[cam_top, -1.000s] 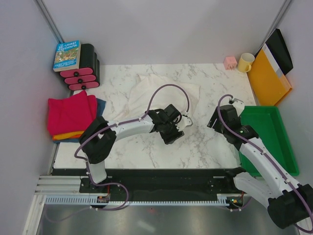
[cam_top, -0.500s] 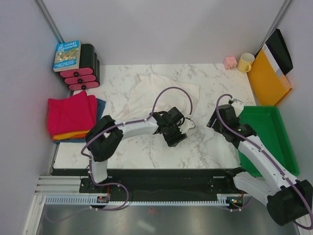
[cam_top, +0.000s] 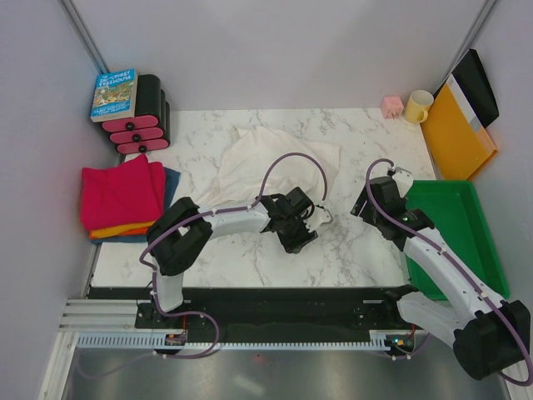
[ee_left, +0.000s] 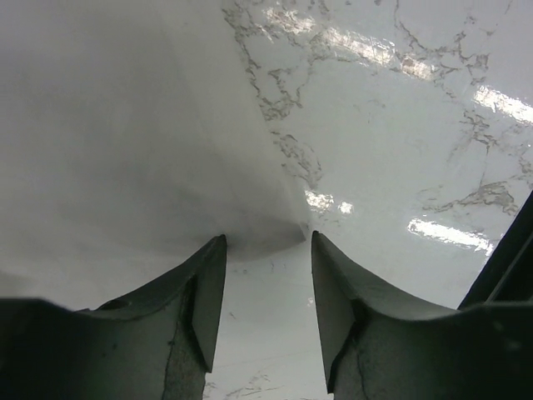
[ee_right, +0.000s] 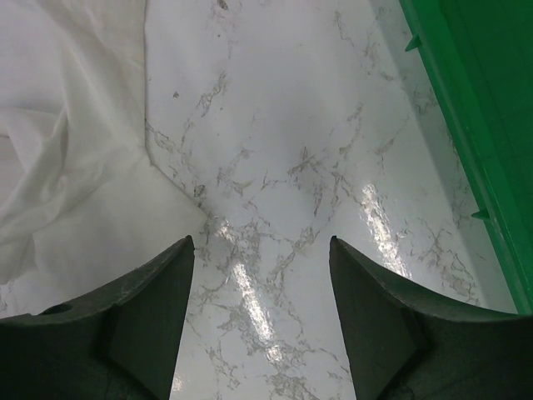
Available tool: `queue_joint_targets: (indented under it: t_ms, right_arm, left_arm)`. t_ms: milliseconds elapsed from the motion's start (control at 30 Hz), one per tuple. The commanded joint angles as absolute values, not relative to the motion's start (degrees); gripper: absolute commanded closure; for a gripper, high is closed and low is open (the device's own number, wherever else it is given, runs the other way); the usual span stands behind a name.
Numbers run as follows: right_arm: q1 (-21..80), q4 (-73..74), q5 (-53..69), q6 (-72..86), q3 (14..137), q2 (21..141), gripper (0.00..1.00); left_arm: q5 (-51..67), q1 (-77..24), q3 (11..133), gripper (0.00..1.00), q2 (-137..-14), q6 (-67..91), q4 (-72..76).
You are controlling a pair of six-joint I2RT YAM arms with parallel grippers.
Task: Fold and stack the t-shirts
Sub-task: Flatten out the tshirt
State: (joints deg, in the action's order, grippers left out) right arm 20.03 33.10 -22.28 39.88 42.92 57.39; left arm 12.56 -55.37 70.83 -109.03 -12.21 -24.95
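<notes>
At the left edge of the counter [cam_top: 250,254] the folded tees [cam_top: 117,196] are stacked, soft magenta-pink on top, orange and blue beneath. In the middle the cream-white shirt [cam_top: 266,158] is spread, thin, wrinkled and ragged in outline. Its near right corner is met by the left hand [ee_left: 266,242], fingers apart, the limp hem lying at the tips, unpinched. The corner would best be taken deep between the fingers before closing, lest thin cloth slip on glossy marble. Further right, the right hand [ee_right: 261,242] is held apart and empty over bare counter beside the hem; the rigid green tray [ee_right: 466,100] lies beyond.
</notes>
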Motion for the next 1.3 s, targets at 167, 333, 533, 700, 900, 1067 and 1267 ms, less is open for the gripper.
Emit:
queue_joint_targets:
  t_ms: [167, 333, 533, 700, 900, 1067, 1267]
  right_arm:
    - [20.2, 30.9, -22.1, 40.3, 43.0, 56.4, 0.27]
    - [20.2, 30.9, -22.1, 40.2, 42.5, 55.8, 0.27]
    - [20.3, 30.0, -21.2, 40.3, 41.6, 55.8, 0.27]
    - [20.6, 29.6, -20.7, 40.7, 40.3, 55.1, 0.27]
    - [20.7, 30.3, -20.8, 41.1, 39.3, 53.8, 0.27]
    - [20.8, 31.8, -21.9, 41.2, 39.3, 52.4, 0.27]
    - [20.8, 32.2, -22.1, 41.5, 39.6, 52.0, 0.26]
  left_arm:
    - [13.4, -56.1, 68.7, 0.94, -112.1, -11.3, -25.0]
    - [13.7, -55.6, 66.4, 0.98, -110.0, -12.0, -24.8]
    - [10.9, -55.6, 64.5, 0.66, -105.6, -12.2, -22.8]
    - [6.5, -55.7, 65.0, 0.30, -104.2, -11.4, -21.0]
    - [3.3, -57.2, 65.6, 0.30, -106.5, -12.8, -19.7]
    - [2.3, -57.8, 67.6, 0.40, -110.8, -12.8, -20.0]
    - [0.9, -57.8, 66.5, 0.67, -112.2, -14.1, -20.3]
